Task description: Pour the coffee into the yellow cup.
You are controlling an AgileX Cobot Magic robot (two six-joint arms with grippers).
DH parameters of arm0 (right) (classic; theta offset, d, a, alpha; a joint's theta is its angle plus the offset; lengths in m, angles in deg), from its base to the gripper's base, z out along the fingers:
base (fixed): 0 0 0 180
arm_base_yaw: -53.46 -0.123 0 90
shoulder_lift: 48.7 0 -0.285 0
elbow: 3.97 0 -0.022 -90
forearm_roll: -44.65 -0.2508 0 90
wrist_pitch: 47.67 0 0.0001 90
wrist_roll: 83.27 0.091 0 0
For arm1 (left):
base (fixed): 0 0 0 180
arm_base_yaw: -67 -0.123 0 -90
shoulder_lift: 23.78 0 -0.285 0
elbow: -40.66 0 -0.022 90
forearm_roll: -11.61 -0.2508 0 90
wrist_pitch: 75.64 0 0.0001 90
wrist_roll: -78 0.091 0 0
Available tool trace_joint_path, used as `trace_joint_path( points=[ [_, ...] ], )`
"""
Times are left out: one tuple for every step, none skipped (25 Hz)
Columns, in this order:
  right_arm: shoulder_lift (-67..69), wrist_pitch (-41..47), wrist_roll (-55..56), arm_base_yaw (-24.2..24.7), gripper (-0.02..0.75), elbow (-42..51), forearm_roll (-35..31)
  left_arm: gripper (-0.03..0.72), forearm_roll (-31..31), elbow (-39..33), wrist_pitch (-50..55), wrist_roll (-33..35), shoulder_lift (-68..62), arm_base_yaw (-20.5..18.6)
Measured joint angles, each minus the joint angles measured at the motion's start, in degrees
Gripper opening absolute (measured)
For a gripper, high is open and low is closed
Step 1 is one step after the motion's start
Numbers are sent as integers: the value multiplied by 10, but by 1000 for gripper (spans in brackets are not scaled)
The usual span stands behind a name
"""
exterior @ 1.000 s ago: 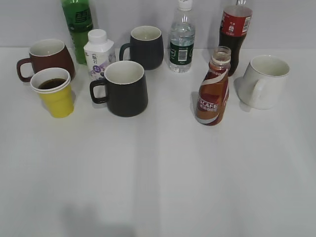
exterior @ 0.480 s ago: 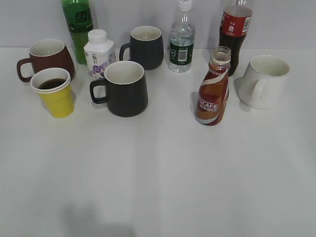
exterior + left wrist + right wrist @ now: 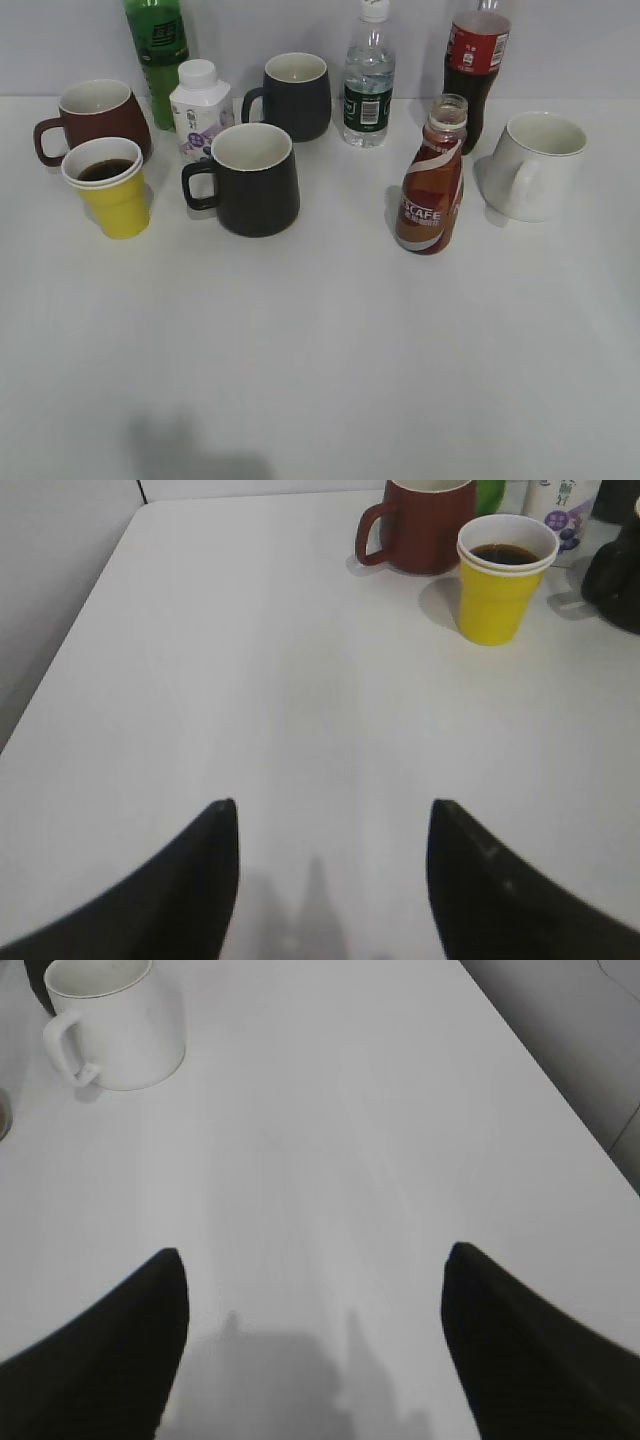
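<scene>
A white table (image 3: pixel 330 340) holds cups and bottles. Taking the black mug (image 3: pixel 250 180) as the landmark: far to its left stands a maroon mug (image 3: pixel 95 118), and just in front of that mug stands the yellow cup (image 3: pixel 112 188), upright, with dark coffee (image 3: pixel 105 170) inside. Behind the black mug are a green bottle (image 3: pixel 157 50), a small white carton (image 3: pixel 200 108) and a dark grey mug (image 3: pixel 295 95). To its right stand a water bottle (image 3: pixel 368 80), the uncapped coffee bottle (image 3: pixel 432 182), a cola bottle (image 3: pixel 476 60) and a white mug (image 3: pixel 535 165). The left gripper (image 3: pixel 330 865) is spread wide over bare table, holding nothing, well apart from the yellow cup. The right gripper (image 3: pixel 315 1335) is likewise spread and empty.
</scene>
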Motion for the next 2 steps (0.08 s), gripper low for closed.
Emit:
trace_joint_path(
  points=[
    [0,0,0,0,589,0,0,453,0,0,0,0,0,0],
    [0,0,0,0,589,0,0,452,0,0,0,0,0,0]
  ],
)
